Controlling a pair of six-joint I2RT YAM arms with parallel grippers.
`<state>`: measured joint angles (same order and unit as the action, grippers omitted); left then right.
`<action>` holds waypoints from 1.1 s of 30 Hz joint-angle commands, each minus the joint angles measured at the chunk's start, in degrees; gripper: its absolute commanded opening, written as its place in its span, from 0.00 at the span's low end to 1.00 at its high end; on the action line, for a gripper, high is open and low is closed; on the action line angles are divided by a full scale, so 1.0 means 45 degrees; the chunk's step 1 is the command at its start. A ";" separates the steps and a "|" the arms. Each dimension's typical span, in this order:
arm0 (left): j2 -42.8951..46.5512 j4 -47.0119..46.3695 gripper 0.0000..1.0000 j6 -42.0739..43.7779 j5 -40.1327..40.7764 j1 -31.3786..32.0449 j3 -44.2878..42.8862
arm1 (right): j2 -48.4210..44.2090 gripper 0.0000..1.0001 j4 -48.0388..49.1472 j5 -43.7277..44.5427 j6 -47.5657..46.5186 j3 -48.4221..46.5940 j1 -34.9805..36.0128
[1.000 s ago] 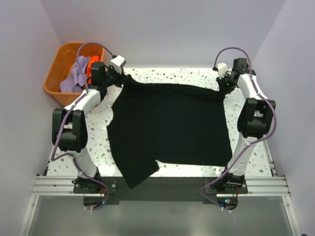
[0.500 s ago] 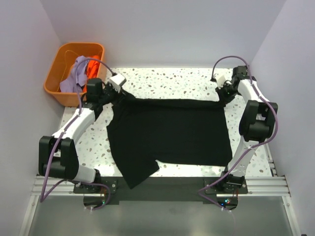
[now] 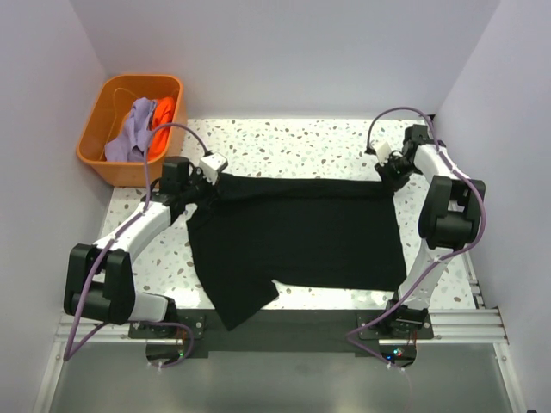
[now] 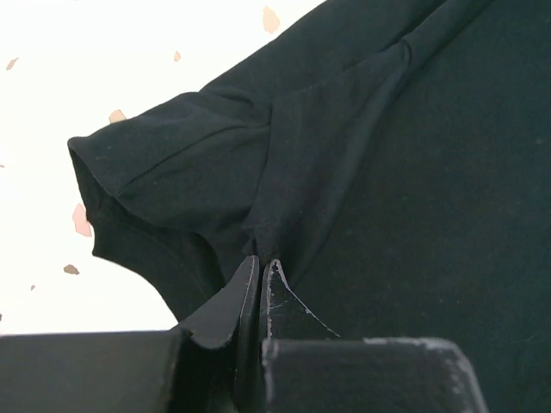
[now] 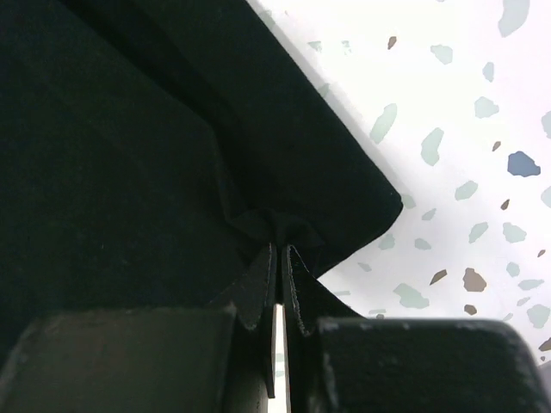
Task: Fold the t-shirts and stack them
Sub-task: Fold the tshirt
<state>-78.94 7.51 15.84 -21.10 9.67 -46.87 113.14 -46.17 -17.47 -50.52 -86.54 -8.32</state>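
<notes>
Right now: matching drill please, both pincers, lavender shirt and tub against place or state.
1 left pincer
2 right pincer
3 lavender t-shirt
4 orange tub

A lying in the tub
B shut on the far left corner of the black t-shirt
C far left of the top view
D shut on that shirt's far right corner

Pairs: 1-B, 2-D, 3-A, 4-C.

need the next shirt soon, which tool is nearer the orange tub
Left. The left tool pinches the black t-shirt at its far left corner, close to the orange tub; the right tool pinches the far right corner, across the table.
</notes>
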 commanded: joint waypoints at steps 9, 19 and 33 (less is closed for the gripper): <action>-0.0056 0.1884 0.18 0.2258 -0.1481 0.0058 -0.0170 | -0.0846 0.06 -0.0499 0.0328 -0.1114 0.0306 -0.0066; -0.1519 0.5735 0.55 0.4963 -0.3434 -0.0704 -0.3894 | -0.1199 0.55 -0.1691 0.0720 -0.1198 -0.0629 -0.0125; -0.6617 0.6437 0.70 0.3063 -0.3984 -0.0275 -0.7513 | 0.0755 0.39 -0.3489 0.0426 0.1286 -0.2996 0.0090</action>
<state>-107.53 34.94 31.38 -38.11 7.16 -78.43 115.98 -58.83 -14.72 -47.07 -98.98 -8.51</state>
